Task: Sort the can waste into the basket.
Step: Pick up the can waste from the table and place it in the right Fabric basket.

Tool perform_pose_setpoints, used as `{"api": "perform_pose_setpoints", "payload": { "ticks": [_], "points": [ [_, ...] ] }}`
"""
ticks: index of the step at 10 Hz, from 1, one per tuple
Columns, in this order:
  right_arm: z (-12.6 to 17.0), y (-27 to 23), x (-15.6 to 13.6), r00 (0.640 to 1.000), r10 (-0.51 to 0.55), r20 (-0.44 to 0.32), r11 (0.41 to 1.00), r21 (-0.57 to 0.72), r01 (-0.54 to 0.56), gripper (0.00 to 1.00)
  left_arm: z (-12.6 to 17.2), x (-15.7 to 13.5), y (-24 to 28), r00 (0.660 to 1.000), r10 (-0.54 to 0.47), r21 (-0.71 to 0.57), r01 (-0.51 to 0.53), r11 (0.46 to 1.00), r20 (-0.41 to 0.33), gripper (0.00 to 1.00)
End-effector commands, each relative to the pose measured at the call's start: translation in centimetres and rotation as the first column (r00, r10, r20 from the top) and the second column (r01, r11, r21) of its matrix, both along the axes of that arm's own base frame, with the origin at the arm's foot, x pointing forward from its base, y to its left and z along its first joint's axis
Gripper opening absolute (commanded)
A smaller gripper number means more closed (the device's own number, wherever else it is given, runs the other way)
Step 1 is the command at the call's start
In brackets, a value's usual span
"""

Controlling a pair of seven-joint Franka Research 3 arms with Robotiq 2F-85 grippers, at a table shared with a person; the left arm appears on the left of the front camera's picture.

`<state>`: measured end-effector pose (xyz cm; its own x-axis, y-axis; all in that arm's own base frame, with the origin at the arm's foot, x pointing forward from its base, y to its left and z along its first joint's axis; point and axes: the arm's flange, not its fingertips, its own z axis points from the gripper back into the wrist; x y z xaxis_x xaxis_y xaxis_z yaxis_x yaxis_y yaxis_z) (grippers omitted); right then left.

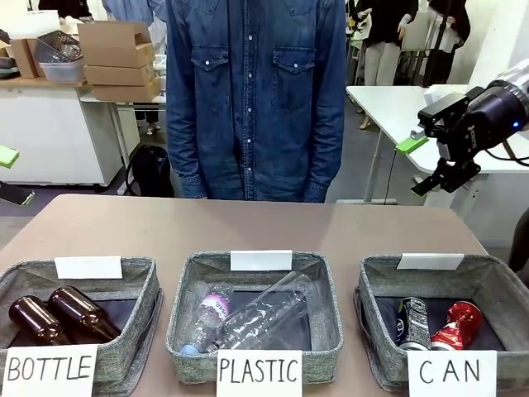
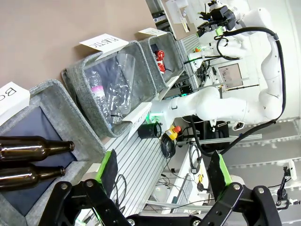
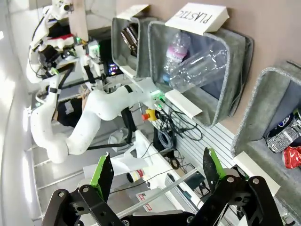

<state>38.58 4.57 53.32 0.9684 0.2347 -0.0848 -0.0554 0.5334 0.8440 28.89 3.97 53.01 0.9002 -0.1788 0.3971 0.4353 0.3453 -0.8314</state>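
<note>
The grey basket (image 1: 369,291) signed "CAN" stands at the front right of the table. Inside it lie the black can (image 1: 413,321) and the red dented can (image 1: 457,324), side by side. My right gripper (image 1: 418,165) hangs open and empty high above the table's right side. In its own view the right gripper (image 3: 156,173) looks down on the basket (image 3: 268,99) with the black can (image 3: 282,134) and red can (image 3: 292,156). At the picture's left edge my left gripper (image 1: 8,175) is open; its own view shows the left gripper (image 2: 163,172) empty, with the red can (image 2: 160,56) far off.
A "BOTTLE" basket (image 1: 140,281) with two brown bottles (image 1: 58,314) stands front left. A "PLASTIC" basket (image 1: 186,289) with clear bottles (image 1: 264,314) stands in the middle. A person in a denim shirt (image 1: 256,91) stands at the far edge.
</note>
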Motion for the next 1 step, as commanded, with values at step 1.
{"api": "perform_pose_setpoints", "payload": {
  "ticks": [1],
  "points": [
    [0.16,-0.34,0.24,1.0,0.019,0.013,1.0,0.0,-0.019,1.0,0.12,-0.16,-0.02,1.0,-0.011,-0.015,0.011,1.0,0.012,1.0]
  ]
}}
